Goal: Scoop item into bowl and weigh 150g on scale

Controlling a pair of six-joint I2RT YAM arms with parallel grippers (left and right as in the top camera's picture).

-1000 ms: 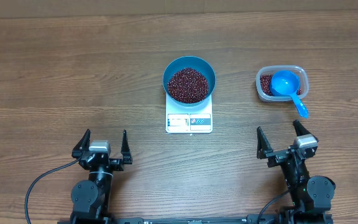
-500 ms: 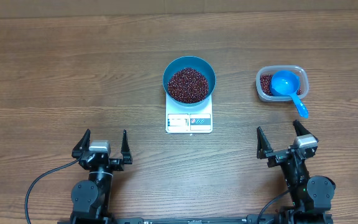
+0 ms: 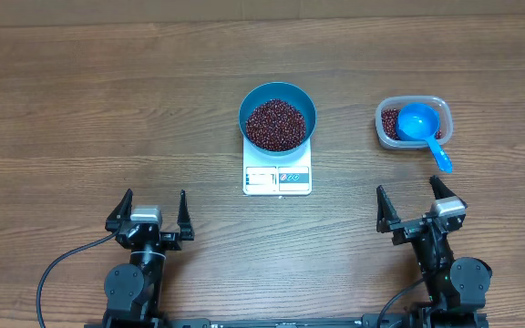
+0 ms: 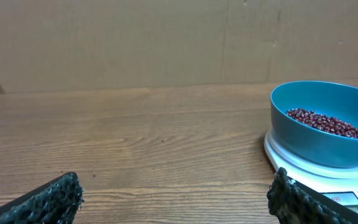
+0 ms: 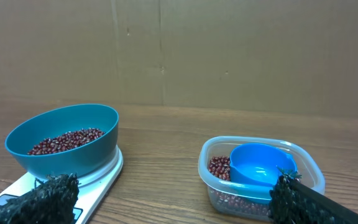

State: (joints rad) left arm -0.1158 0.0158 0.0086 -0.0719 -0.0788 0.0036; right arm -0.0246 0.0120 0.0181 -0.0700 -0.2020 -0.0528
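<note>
The blue bowl [image 3: 278,116] stands on the white scale [image 3: 277,177] at the table's middle, holding a heap of dark red-brown beans [image 3: 276,124]. The bowl [image 4: 325,121] shows at the right of the left wrist view, and at the left of the right wrist view, bowl [image 5: 63,140] on the scale [image 5: 86,183]. A clear tub [image 3: 412,123] at the right holds more beans [image 5: 219,168] and a blue scoop [image 3: 422,126]. My left gripper [image 3: 149,212] and right gripper [image 3: 416,202] rest near the front edge, both open and empty, well apart from everything.
The scoop's handle [image 3: 439,156] sticks out over the tub's front rim toward my right gripper. A brown cardboard wall [image 4: 166,43] stands behind the wooden table [image 3: 108,109]. A black cable [image 3: 57,273] trails from the left gripper.
</note>
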